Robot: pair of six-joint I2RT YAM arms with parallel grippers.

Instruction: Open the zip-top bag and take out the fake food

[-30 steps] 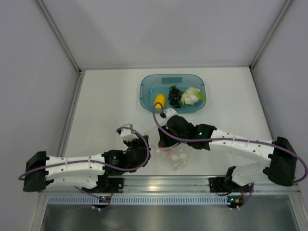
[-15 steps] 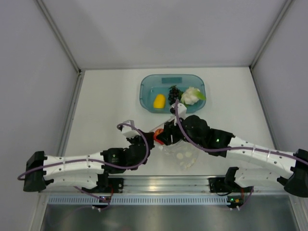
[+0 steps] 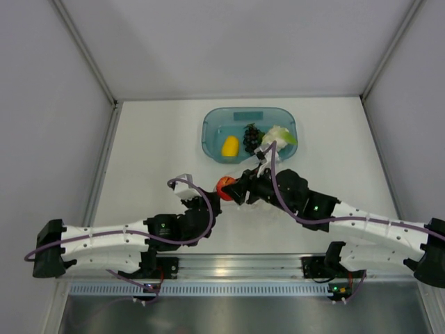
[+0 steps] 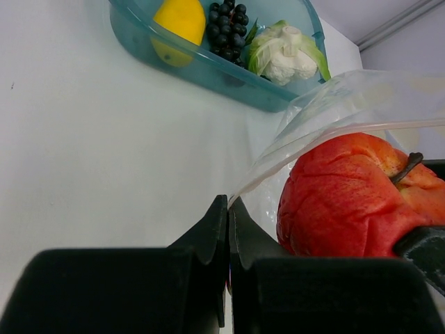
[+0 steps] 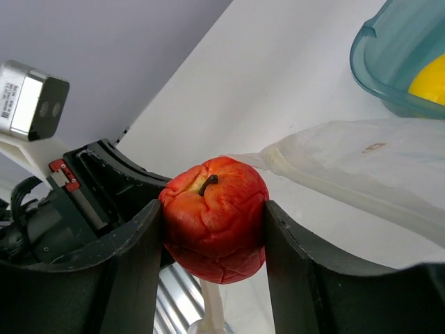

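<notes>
Three fake foods (image 3: 252,138) sit in the tray (image 3: 215,125); right fingers (image 5: 135,271) clamp the apple (image 5: 214,217), left fingers (image 4: 208,233) pinch the bag (image 4: 348,97).

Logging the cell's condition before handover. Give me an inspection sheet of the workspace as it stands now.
Surface: white table, matte.
Job's things: zip-top bag open and pinched at its edge; red apple gripped, raised at the bag's mouth; yellow fruit, grapes and cauliflower in the teal tray.
Clutter: nothing seen.
Tools: left tool shut on the bag's edge; right tool shut on the apple.
Cables: purple cables loop along both arms.
Surroundings: grey walls; metal rail at the near edge.
</notes>
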